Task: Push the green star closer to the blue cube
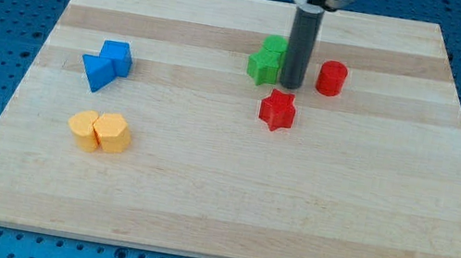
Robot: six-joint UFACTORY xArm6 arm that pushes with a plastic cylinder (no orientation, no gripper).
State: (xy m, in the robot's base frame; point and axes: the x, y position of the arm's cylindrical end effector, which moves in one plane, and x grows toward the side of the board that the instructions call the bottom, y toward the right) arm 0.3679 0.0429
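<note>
Two green blocks stand touching near the board's top middle. The lower one (261,67) looks like the green star and the upper one (275,47) like a cylinder. The blue cube (118,56) stands at the view's left, touching a blue wedge-like block (95,72) below-left of it. My tip (290,86) rests on the board just to the right of the green pair, close to or touching them. The rod hides part of the green blocks' right side.
A red cylinder (332,78) stands right of the rod. A red star (278,110) lies just below my tip. Two yellow blocks (85,130) (114,132) sit side by side at lower left. The wooden board (217,211) lies on a blue perforated table.
</note>
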